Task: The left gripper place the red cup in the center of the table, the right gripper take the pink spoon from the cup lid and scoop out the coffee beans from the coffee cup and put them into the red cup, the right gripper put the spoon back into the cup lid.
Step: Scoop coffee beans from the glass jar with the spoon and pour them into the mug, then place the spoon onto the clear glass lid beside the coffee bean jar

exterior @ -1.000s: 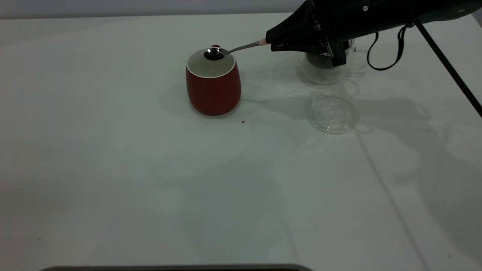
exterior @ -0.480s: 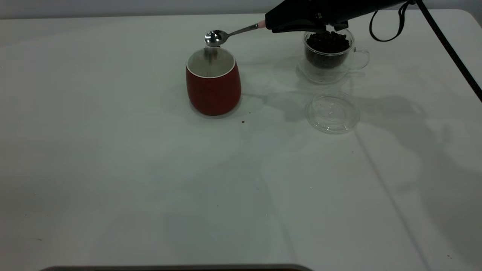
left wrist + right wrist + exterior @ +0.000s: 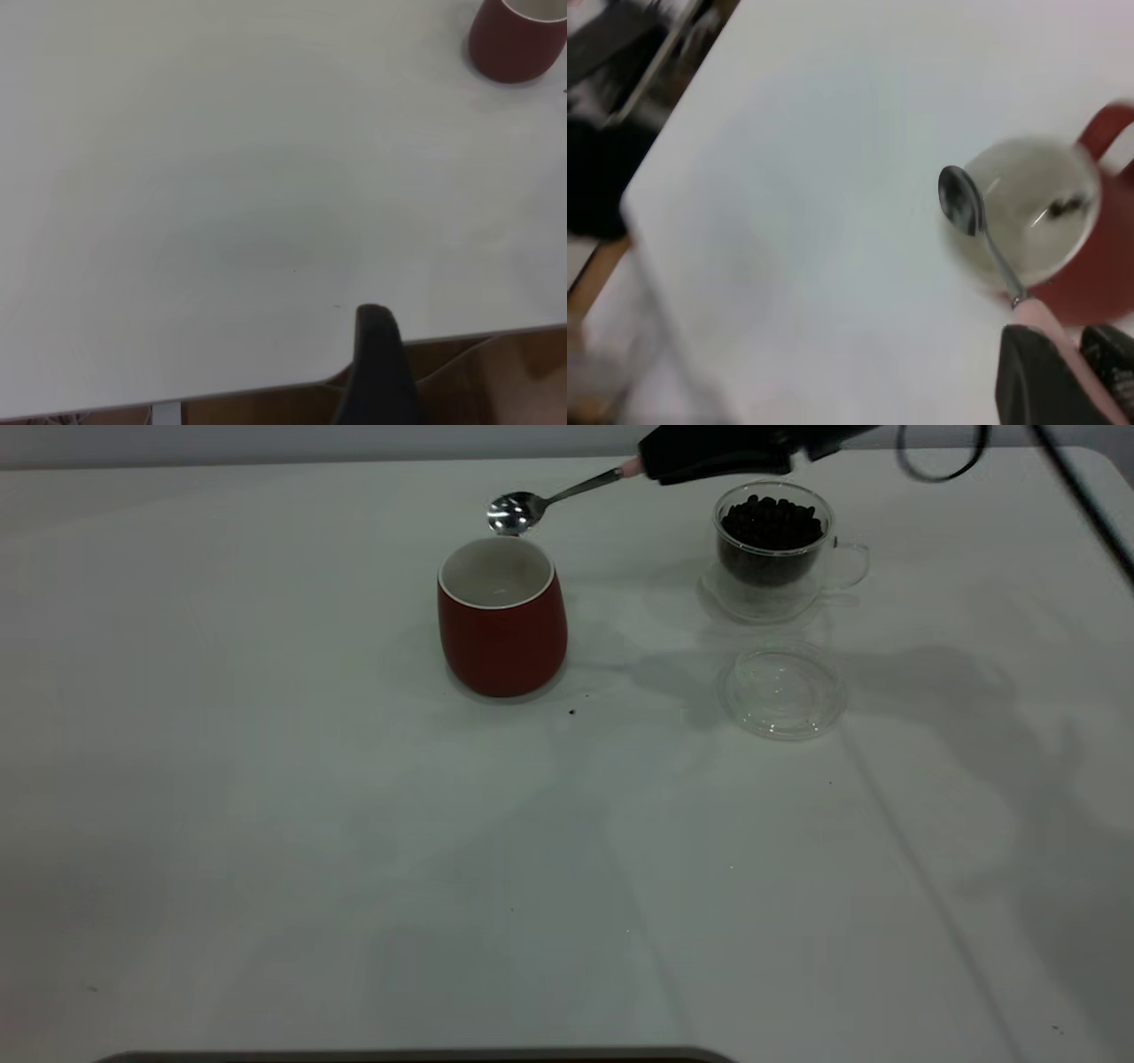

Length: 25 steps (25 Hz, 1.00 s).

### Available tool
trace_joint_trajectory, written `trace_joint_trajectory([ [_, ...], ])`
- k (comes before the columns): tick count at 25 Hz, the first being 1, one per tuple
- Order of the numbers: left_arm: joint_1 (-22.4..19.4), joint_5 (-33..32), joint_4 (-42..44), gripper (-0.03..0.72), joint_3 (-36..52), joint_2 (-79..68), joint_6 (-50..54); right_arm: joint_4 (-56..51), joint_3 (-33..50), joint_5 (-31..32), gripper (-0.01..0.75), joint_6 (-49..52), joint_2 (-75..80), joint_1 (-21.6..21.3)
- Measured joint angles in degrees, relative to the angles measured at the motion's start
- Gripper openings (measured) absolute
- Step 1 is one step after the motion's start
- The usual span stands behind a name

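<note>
Since a second ago the right gripper (image 3: pixel 651 465) has lifted the spoon (image 3: pixel 532 506) off the red cup (image 3: pixel 501 615), its jaws clamped on the pink handle. Its bowl looks empty, and a few beans seem to lie inside the cup, though blurred. Risk: swinging back toward the lid (image 3: pixel 783 689), the arm could clip the coffee cup (image 3: pixel 772 549) and spill beans (image 3: pixel 769 518). Left gripper (image 3: pixel 376 372) idles at the table (image 3: pixel 266 824) edge, jaws unclear.

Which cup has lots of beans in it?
The clear glass coffee cup, heaped with dark coffee beans. The red cup shows only a few at its bottom.
</note>
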<state>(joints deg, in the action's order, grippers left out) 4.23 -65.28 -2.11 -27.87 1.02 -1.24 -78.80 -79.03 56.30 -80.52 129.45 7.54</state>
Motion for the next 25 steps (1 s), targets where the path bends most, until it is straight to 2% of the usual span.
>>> trace_joint_trajectory([
  [5, 0.00, 0.00, 0.00, 0.586, 0.00, 0.00, 0.00, 14.57, 0.00, 8.22, 0.098, 6.72, -2.67, -9.41],
  [8, 0.00, 0.00, 0.00, 0.586, 0.00, 0.00, 0.00, 18.13, 0.00, 9.22, 0.098, 10.89, -2.36, -15.57],
  [12, 0.00, 0.00, 0.00, 0.586, 0.00, 0.00, 0.00, 18.76, 0.00, 9.41, 0.098, 14.10, -0.30, -21.70],
  [18, 0.00, 0.00, 0.00, 0.586, 0.00, 0.00, -0.05, 18.65, 0.00, 9.41, 0.098, 14.64, 6.69, -22.87],
  [25, 0.00, 0.00, 0.00, 0.586, 0.00, 0.00, -0.11, 11.58, 0.00, 9.06, 0.098, 14.64, 12.57, -23.60],
])
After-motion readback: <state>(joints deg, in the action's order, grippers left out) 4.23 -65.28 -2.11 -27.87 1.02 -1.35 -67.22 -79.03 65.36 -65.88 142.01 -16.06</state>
